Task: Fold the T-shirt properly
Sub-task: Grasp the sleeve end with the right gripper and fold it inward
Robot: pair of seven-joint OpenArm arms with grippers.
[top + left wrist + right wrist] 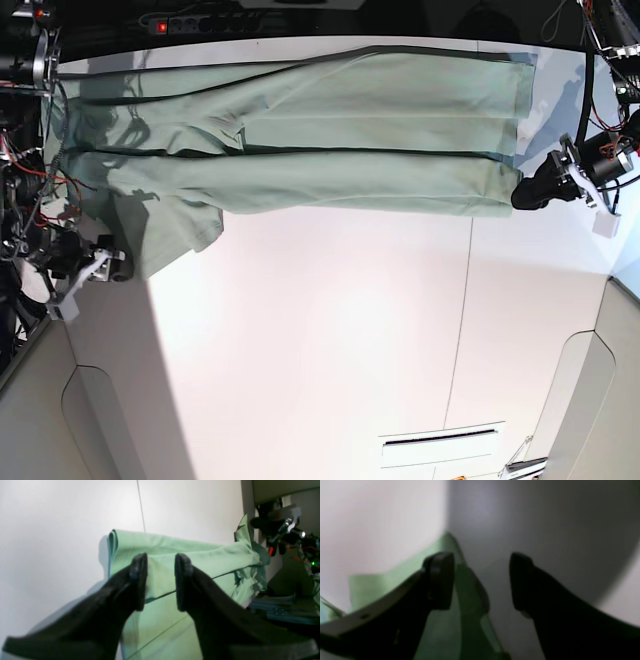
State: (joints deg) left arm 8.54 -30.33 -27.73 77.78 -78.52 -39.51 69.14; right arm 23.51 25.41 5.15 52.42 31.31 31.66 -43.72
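right wrist view: soft blur over the T-shirt [445,620] | left wrist view: T-shirt's lower part cut off by bottom edge | base view: rectangle with a dark slot on the white table [320,330], whether it has any text can't be made out
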